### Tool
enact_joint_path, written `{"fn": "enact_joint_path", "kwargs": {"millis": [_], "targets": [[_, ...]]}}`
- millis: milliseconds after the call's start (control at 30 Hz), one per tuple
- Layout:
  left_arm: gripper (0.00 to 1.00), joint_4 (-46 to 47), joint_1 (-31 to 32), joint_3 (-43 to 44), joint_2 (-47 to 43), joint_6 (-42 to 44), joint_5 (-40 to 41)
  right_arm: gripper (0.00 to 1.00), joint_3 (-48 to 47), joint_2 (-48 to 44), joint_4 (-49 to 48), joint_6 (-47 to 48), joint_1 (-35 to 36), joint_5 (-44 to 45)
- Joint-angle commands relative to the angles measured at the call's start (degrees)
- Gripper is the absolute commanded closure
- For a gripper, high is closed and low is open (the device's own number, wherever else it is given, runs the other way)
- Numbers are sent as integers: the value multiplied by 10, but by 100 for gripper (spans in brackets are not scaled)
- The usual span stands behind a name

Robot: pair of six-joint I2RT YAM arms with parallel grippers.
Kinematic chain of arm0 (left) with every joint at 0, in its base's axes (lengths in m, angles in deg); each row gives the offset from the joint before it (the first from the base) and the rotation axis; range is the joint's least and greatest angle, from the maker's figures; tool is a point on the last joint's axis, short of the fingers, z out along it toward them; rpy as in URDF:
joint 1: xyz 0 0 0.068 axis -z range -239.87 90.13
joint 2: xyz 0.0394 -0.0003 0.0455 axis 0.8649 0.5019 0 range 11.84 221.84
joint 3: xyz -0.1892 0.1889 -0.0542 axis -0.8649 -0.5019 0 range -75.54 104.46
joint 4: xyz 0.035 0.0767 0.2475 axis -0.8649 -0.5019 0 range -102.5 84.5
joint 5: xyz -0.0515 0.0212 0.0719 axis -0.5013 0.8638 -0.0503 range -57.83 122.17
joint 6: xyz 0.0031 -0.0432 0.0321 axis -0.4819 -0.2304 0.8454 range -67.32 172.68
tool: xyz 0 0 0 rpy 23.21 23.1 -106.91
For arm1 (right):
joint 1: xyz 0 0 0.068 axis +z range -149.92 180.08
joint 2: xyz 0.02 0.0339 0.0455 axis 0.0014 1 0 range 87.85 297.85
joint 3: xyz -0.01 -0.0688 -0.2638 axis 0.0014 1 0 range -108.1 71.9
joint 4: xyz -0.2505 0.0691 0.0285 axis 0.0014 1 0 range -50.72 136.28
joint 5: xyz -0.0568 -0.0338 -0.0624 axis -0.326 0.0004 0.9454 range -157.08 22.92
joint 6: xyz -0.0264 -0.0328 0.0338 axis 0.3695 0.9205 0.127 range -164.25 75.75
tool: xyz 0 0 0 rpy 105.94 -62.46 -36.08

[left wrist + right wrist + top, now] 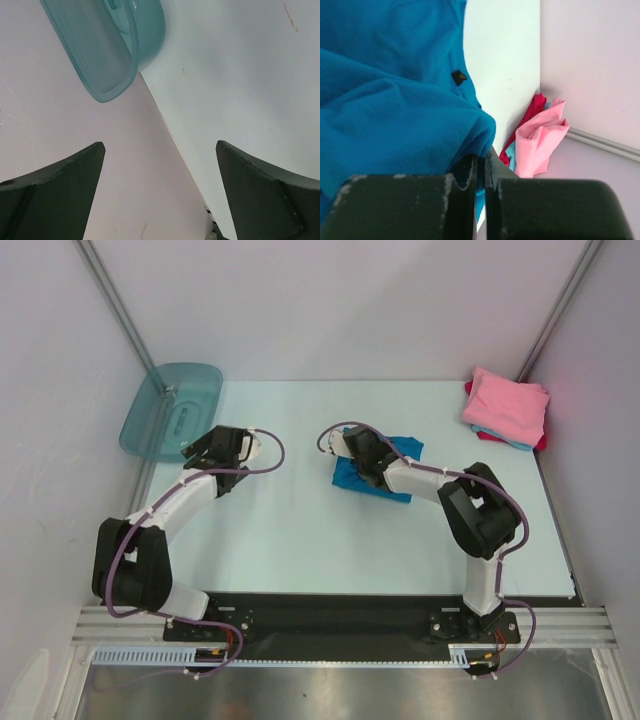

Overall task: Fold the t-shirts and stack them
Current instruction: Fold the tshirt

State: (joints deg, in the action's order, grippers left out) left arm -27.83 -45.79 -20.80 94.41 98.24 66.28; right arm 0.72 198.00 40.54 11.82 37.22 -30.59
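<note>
Mid-frame, the right gripper (481, 167) is pinching the bright blue t-shirt (408, 449); the left gripper (200, 447) is hovering, fingers apart, beside the upper-left teal tub (172, 408).

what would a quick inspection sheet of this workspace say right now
surface: pale table, no spills seen
job's things: blue t-shirt partly folded mid-table; folded stack, pink on top with light blue and red edges, in the far right corner
clutter: teal tub at the far left corner
grippers: left gripper open, empty, near the tub; right gripper shut on the blue t-shirt
cables: purple cables run along both arms, no snag seen
surroundings: white walls on three sides
</note>
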Motion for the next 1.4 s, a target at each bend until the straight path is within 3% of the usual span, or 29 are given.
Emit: {"fn": "enact_joint_path", "kwargs": {"millis": [0, 500, 600, 633, 700, 733, 800, 833, 1100, 1367], "targets": [[0, 13, 1, 5, 6, 1, -2, 100, -28, 7, -47, 12, -8, 12], [0, 12, 1, 7, 13, -5, -1, 100, -36, 64, -88, 25, -25, 4], [0, 13, 1, 7, 16, -6, -1, 89, -42, 77, -97, 26, -29, 7], [0, 12, 2, 7, 15, -7, -1, 76, -42, 80, -100, 26, -29, 9], [0, 11, 1, 6, 15, -8, -3, 59, -45, 87, -114, 27, -35, 12], [0, 11, 1, 6, 16, -7, -3, 44, -45, 89, -117, 27, -37, 14], [0, 12, 1, 5, 16, -9, -3, 32, -44, 91, -125, 26, -40, 14], [0, 11, 1, 6, 16, -9, -3, 22, -43, 92, -125, 26, -40, 13], [0, 10, 2, 7, 17, -13, -5, 18, -45, 69, -56, -15, -38, -17], [0, 8, 3, 8, 28, -22, -8, 18, -52, 49, -64, 8, -42, -17]]}}
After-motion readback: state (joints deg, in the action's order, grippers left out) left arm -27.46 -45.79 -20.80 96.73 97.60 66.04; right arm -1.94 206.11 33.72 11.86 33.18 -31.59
